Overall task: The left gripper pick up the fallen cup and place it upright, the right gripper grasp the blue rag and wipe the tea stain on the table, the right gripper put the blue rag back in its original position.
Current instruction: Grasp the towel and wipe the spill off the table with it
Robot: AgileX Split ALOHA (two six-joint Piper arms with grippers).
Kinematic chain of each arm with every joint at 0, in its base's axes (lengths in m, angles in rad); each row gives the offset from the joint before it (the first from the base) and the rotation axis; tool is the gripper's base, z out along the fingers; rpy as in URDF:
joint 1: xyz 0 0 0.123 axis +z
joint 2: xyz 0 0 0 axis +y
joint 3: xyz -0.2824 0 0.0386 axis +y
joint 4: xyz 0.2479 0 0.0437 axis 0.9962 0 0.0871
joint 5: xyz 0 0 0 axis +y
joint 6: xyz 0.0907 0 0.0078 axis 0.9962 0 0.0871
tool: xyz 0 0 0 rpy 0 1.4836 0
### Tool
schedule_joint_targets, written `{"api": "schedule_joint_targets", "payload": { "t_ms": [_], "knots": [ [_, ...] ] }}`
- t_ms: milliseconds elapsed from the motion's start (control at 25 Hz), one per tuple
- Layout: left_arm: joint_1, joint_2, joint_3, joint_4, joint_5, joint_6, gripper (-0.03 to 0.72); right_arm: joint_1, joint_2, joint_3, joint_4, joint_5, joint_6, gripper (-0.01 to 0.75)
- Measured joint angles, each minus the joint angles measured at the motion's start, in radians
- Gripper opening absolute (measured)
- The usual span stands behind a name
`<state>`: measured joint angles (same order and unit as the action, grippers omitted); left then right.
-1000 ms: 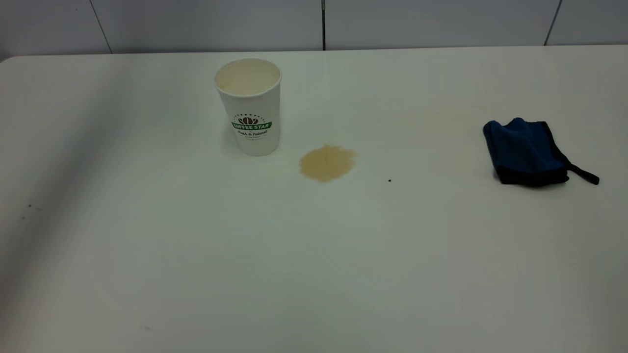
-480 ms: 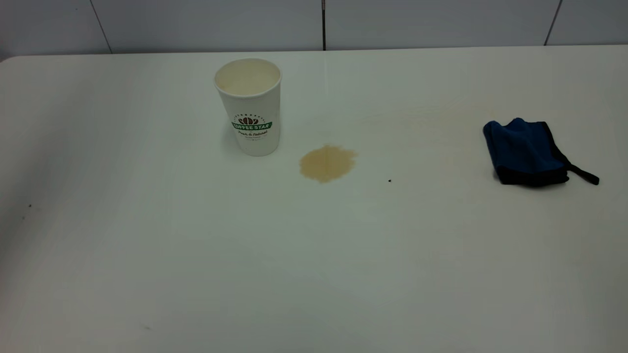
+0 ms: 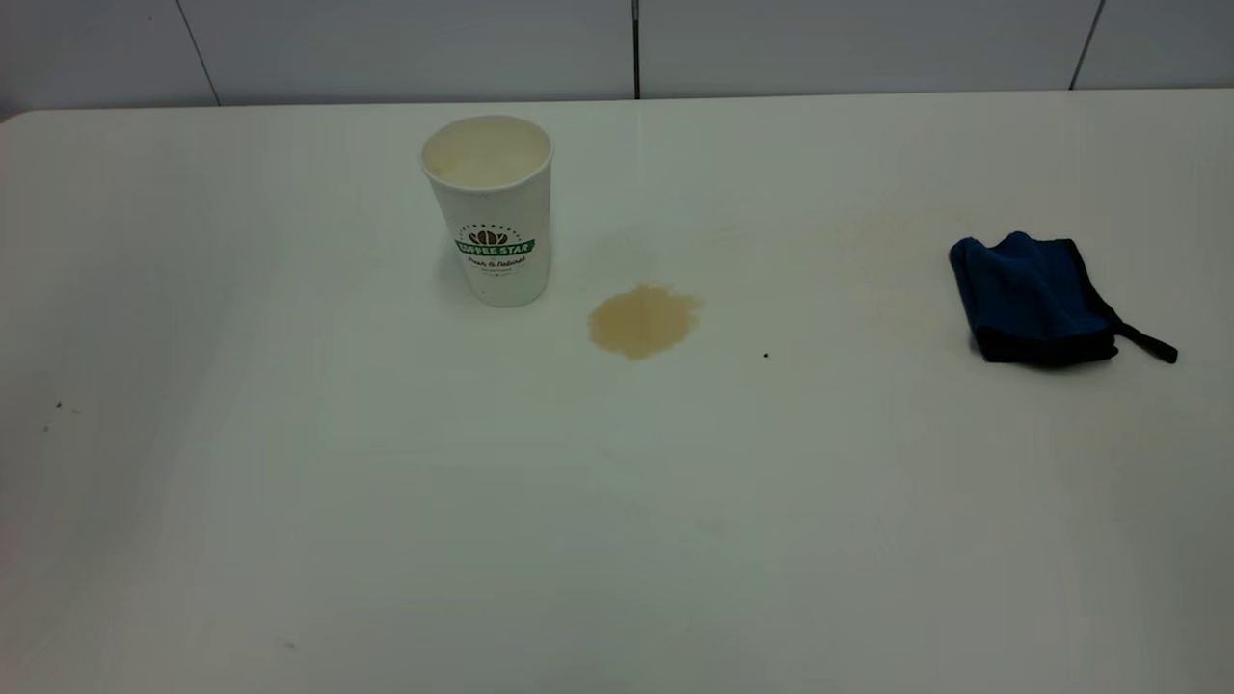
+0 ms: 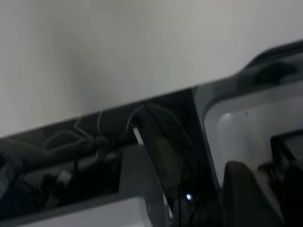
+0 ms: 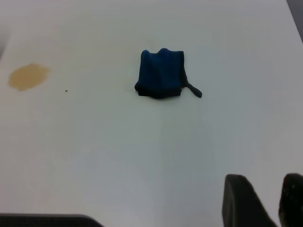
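The cup (image 3: 492, 207) stands upright at the back left of the table (image 3: 617, 530), its green logo facing the camera. The tea stain (image 3: 643, 319) lies just right of the cup's base and also shows in the right wrist view (image 5: 28, 76). The blue rag (image 3: 1032, 299) lies bunched at the table's right side, its black strap trailing right. Neither arm shows in the exterior view. My right gripper (image 5: 271, 189) hovers well short of the rag (image 5: 161, 74), jaws close together and empty. My left gripper (image 4: 270, 189) is off the table's edge, holding nothing.
A tiny black speck (image 3: 765, 355) lies right of the stain. A grey panelled wall (image 3: 617, 48) runs behind the table. The left wrist view shows the table's edge (image 4: 142, 97) with cables and frames below it.
The shadow over the table's left side has faded away to the left. The cup, the stain and the rag have not moved.
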<state>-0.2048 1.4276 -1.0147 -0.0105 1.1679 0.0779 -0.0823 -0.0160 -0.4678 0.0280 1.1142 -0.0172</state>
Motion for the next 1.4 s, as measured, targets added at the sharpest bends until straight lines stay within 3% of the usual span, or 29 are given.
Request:
{"api": "schedule_joint_targets", "payload": {
  "t_ms": [240, 520, 840, 1120, 1400],
  "knots": [
    [0.000, -0.057, 0.198, -0.006, -0.013, -0.020, 0.237, 0.000, 0.000, 0.000, 0.000, 0.000, -0.001, 0.238],
    [0.007, -0.354, 0.329, -0.002, -0.043, -0.053, 0.237, 0.000, 0.000, 0.000, 0.000, 0.000, -0.001, 0.238],
    [0.143, -0.862, 0.479, 0.018, -0.107, -0.054, 0.237, 0.000, 0.000, 0.000, 0.000, 0.000, -0.001, 0.238],
    [0.204, -1.176, 0.503, 0.018, -0.095, -0.057, 0.238, 0.000, 0.000, 0.000, 0.000, 0.000, -0.001, 0.238],
    [0.211, -1.321, 0.510, 0.028, -0.076, -0.063, 0.238, 0.000, 0.000, 0.000, 0.000, 0.000, -0.001, 0.238]
  ]
}}
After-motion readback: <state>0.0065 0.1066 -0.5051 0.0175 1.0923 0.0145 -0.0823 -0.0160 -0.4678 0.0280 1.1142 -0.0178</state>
